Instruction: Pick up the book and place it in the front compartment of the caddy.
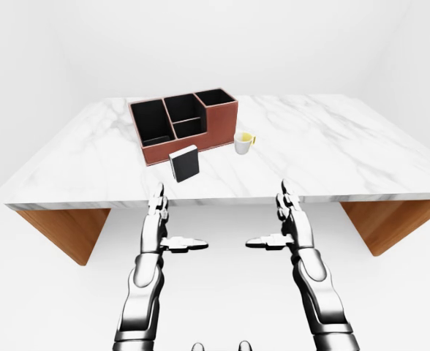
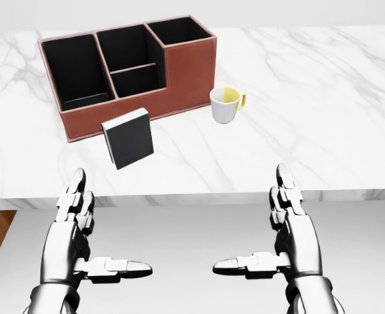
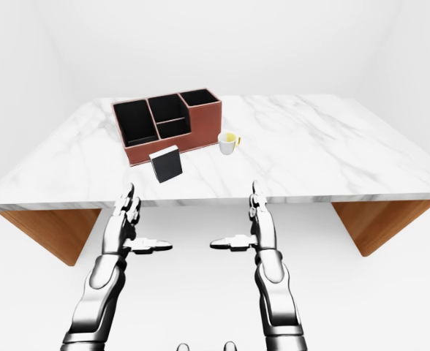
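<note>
One book (image 2: 128,137), one caddy (image 2: 187,72), one mug (image 2: 225,105), one table (image 2: 323,85).

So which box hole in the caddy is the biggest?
The caddy's leftmost compartment in the head view: one long undivided slot; the others are shorter.

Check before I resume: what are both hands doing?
Left hand: open, holding nothing.
Right hand: open, holding nothing.

Bare marble table (image 2: 323,111) lies open right of the mug (image 2: 225,104); caddy (image 2: 179,72) walls off the book (image 2: 128,137) above.
</note>
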